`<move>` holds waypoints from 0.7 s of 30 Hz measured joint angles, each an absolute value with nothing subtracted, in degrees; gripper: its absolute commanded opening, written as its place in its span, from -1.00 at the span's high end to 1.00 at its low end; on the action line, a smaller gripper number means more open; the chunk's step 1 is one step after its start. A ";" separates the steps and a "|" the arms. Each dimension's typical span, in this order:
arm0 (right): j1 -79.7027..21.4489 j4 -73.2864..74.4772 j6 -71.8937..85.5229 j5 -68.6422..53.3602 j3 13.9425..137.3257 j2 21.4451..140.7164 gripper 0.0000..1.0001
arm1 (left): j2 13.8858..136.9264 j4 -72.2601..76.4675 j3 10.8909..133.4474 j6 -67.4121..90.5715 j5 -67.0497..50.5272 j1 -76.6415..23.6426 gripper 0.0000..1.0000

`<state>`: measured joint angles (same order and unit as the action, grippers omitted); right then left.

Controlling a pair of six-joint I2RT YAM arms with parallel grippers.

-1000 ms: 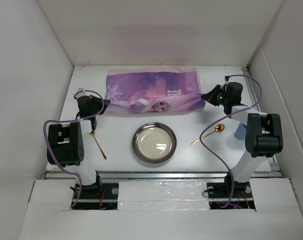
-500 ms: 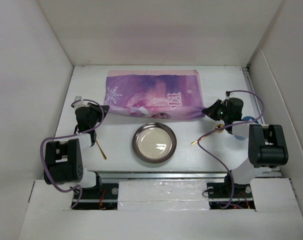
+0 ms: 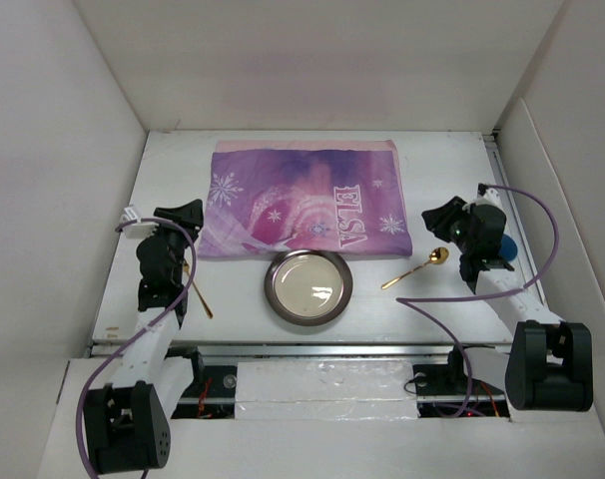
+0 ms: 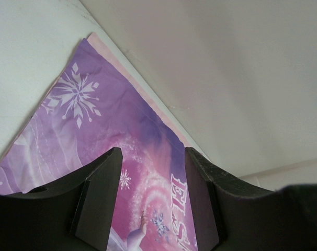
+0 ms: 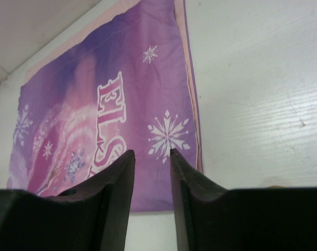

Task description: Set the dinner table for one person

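The large flat white rectangular dinner table [image 3: 452, 299] fills the enclosure floor, with a metal rail along its near edge. A purple-pink "ELSA" snowflake cloth mat [image 3: 302, 200] lies spread flat on its far half, apparently as the base for the place setting. A round steel plate [image 3: 273, 284] sits just at the mat's near edge. A gold spoon [image 3: 417, 269] lies to its right and a gold utensil [image 3: 198, 294] to its left, flanking it as cutlery would.

The left gripper [image 4: 153, 157] hovers by the mat's left edge with its jaws well apart and empty. The right gripper [image 5: 151, 155] is over the mat's right edge, its jaws narrowly parted and gripping nothing.
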<state>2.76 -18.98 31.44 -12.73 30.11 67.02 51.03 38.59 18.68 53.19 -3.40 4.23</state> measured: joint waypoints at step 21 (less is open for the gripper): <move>-7.29 7.70 25.43 -6.81 70.91 110.61 0.56 | 106.21 20.99 62.41 43.92 -16.14 -3.79 0.48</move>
<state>-7.29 7.70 25.43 -6.81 70.91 110.61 106.21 20.99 62.41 43.92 -16.14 -3.79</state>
